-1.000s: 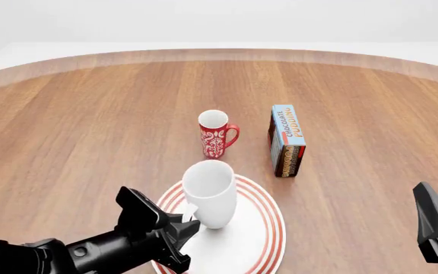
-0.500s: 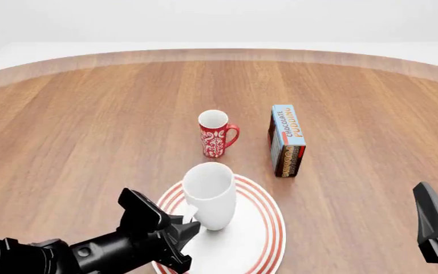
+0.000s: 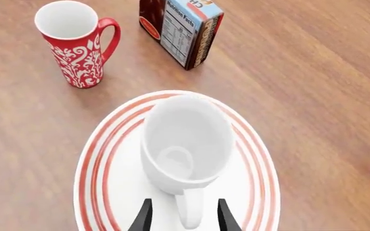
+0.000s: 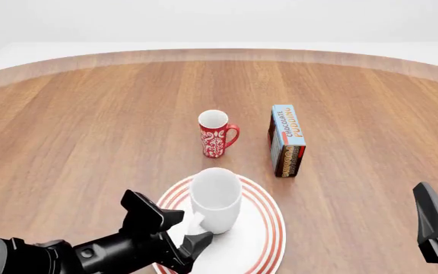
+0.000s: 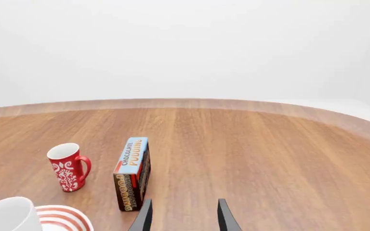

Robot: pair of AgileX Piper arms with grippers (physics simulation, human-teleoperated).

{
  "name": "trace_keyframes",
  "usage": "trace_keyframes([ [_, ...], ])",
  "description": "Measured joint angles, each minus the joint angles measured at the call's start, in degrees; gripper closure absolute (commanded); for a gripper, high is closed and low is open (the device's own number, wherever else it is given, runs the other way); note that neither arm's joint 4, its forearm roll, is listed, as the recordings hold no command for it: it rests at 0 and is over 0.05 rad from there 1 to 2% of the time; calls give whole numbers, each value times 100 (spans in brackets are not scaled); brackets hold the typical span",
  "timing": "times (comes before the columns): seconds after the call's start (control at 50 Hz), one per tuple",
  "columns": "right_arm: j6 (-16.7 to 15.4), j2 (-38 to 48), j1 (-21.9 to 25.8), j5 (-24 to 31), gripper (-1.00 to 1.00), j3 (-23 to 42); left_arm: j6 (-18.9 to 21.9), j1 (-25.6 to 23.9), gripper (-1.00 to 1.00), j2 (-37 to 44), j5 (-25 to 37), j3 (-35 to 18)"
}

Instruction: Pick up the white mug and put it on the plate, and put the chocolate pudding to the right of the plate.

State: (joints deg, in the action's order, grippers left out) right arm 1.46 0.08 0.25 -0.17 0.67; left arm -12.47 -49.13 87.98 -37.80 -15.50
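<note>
We see the white mug (image 4: 216,199) standing upright on the plate (image 4: 261,240), its handle (image 3: 190,214) pointing back toward our left gripper (image 3: 183,220), whose fingers sit spread on either side of the handle without pinching it. The chocolate pudding (image 4: 286,140) stands on the table (image 4: 89,125) beyond the plate and a little to its right, with the red mug (image 4: 217,134) just left of the box. Our right gripper (image 5: 183,217) hangs well to the right of the plate, parted and holding nothing.
</note>
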Motion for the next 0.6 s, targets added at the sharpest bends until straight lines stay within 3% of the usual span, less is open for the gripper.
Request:
trace_keyframes([
  [0.6, 0, 0, 0, 0, -100, 0, 108, 0, -100, -636, 452, 1],
])
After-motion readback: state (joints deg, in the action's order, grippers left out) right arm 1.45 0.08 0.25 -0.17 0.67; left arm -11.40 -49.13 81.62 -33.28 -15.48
